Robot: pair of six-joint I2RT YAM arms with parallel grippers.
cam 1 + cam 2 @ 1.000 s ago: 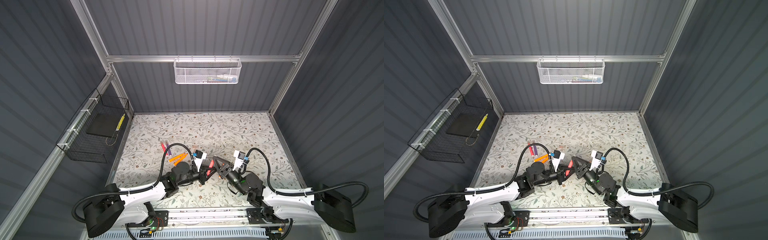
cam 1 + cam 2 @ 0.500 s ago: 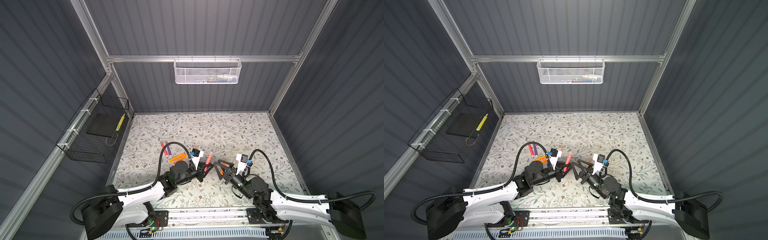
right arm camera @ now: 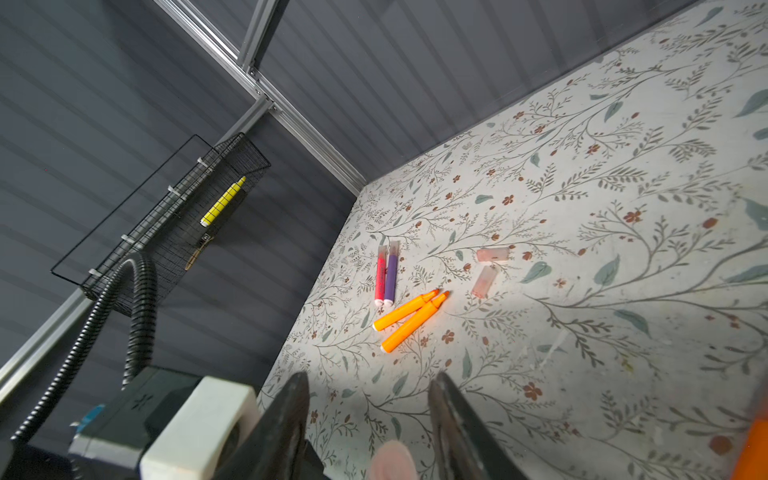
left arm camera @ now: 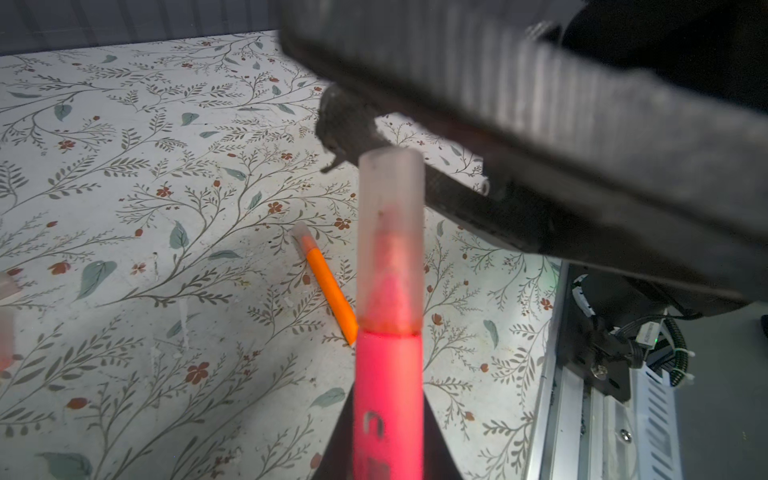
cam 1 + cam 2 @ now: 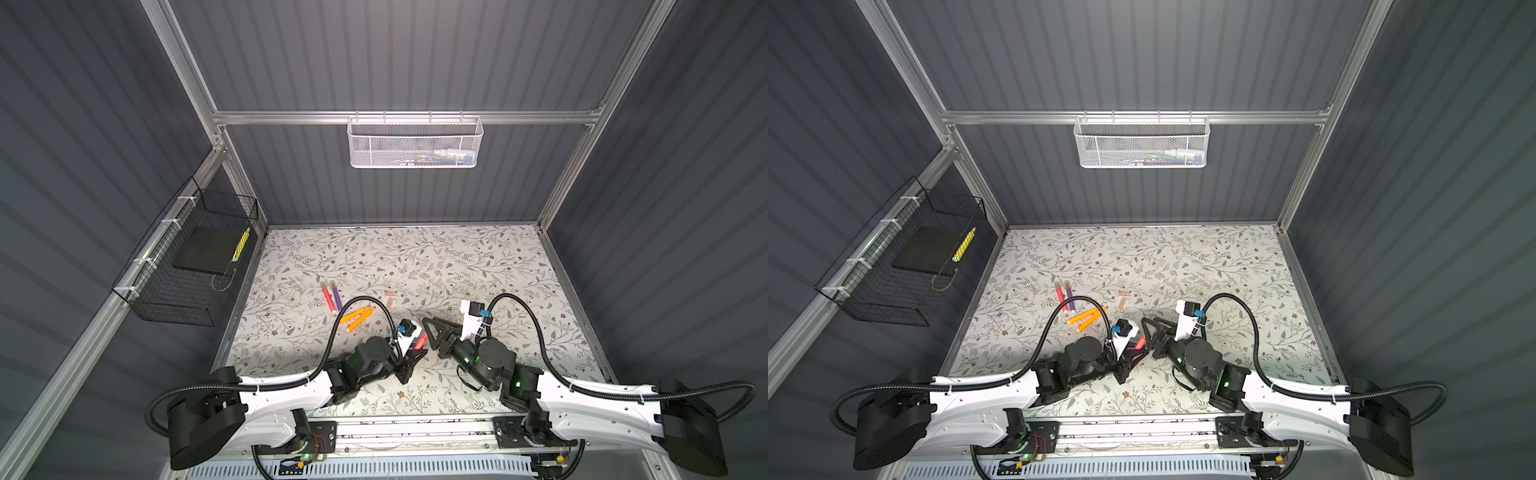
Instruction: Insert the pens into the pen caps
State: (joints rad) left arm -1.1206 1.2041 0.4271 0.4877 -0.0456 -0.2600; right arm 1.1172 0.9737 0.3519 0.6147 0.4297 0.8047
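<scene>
My left gripper is shut on a pink-red pen, whose tip sits inside a pale translucent pen cap. In both top views this pen stands between the two grippers. My right gripper is open, and the cap's end shows between its jaws without touching them. One of its dark fingers hangs over the cap. On the mat lie a capped pink-red pen, a capped purple pen, two bare orange pens and two loose caps.
A capped orange pen lies beneath the right gripper. A black wire basket holding a yellow marker hangs on the left wall. A white mesh basket hangs on the back wall. Black cables arc over both wrists.
The right gripper let go of the cap, pulled back to the right with its jaws wide, then came back beside the pen with them narrower. The left gripper kept the pen.
</scene>
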